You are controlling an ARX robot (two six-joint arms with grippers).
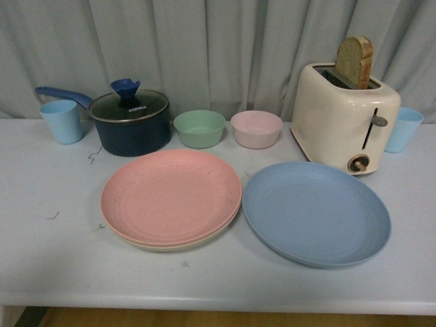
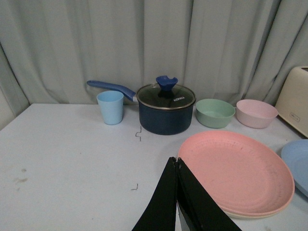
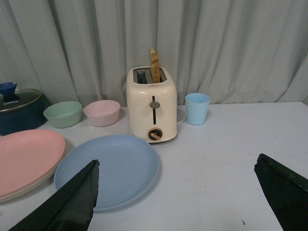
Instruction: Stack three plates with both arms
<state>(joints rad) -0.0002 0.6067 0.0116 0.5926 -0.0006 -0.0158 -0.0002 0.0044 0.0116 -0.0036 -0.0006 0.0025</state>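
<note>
Illumination was soft, even and rather dim in all three views, with a cool grey-green cast. Shadows were faint: only a thin, diffuse band lay under the near rims of the pink plate [image 1: 170,194] and the blue plate [image 1: 315,211]. A mild sheen showed on the toaster [image 1: 344,116] and the pan lid [image 1: 129,105], with no harsh glare. The front view was slightly soft and grainy. The left gripper [image 2: 176,161] and right gripper [image 3: 177,166] rendered as near-black shapes without surface detail.

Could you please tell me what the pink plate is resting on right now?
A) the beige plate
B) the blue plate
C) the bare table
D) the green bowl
A: the rim of the beige plate shows just under the pink plate, while the blue plate lies unstacked beside them.
</note>
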